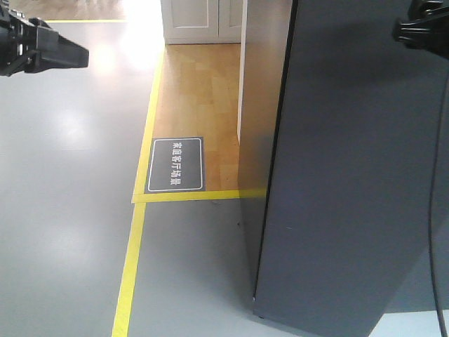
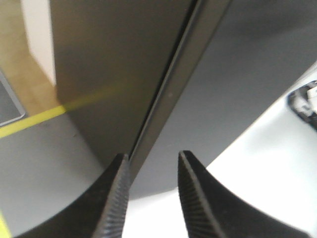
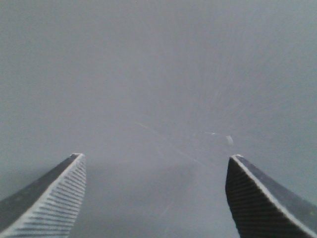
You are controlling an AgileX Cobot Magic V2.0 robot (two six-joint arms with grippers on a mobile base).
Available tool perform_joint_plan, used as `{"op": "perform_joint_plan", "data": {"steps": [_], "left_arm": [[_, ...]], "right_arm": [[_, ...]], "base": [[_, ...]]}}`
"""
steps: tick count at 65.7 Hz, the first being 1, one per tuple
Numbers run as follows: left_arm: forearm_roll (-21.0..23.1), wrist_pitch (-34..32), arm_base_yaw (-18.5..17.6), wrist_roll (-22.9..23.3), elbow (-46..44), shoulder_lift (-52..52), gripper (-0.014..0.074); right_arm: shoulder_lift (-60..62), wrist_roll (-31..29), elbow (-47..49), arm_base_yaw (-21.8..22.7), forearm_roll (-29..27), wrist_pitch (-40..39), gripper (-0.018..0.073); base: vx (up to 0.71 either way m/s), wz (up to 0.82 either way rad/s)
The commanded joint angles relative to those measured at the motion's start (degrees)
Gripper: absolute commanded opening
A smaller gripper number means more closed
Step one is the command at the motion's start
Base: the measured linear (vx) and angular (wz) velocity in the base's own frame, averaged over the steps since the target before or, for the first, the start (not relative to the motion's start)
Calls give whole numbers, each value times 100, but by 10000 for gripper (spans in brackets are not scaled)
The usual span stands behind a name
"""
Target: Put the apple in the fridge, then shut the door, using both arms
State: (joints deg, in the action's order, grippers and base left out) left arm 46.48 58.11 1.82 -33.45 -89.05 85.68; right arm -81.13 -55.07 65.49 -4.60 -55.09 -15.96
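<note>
The dark grey fridge (image 1: 263, 105) stands at the right of the front view, with its door (image 1: 351, 175) standing partly open beside a thin dark seam (image 2: 166, 94). No white interior shows. The apple is out of view. My left gripper (image 1: 78, 55) hangs at the top left, away from the fridge. In the left wrist view it (image 2: 152, 154) is open and empty, facing the seam. My right gripper (image 3: 156, 157) is open and empty, close to a plain grey surface. Only a black part of the right arm (image 1: 421, 27) shows in front of the door.
Yellow tape lines (image 1: 130, 274) mark the grey floor left of the fridge. A grey sign with white characters (image 1: 175, 164) lies on the wooden floor (image 1: 196, 91). A white cabinet (image 1: 200, 21) stands at the back.
</note>
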Motion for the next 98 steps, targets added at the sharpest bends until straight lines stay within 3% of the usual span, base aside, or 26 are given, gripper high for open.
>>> {"op": "perform_joint_plan", "data": {"steps": [1, 15, 33, 47, 65, 98], "left_arm": [[62, -305, 3, 168, -181, -216, 251], [-73, -384, 3, 182, -181, -216, 251], [-211, -600, 3, 182, -181, -216, 251], [-443, -694, 3, 195, -181, -216, 251], [-805, -912, 3, 634, -181, -216, 251], [-817, -1083, 3, 633, -181, -216, 251]], "right_arm": [[-114, -79, 372, 8, -13, -437, 553], [-579, -150, 647, 8, -281, -666, 553], [-1007, -870, 1168, 42, -851, -666, 553], [-1387, -1085, 1773, 496, -1593, 144, 553], [-1850, -1085, 2324, 859, -1634, 1000, 540], [-1632, -1575, 2518, 869, -1568, 1370, 510]], "base": [[0, 0], [0, 0], [0, 0], [0, 0], [0, 0], [0, 0]]}}
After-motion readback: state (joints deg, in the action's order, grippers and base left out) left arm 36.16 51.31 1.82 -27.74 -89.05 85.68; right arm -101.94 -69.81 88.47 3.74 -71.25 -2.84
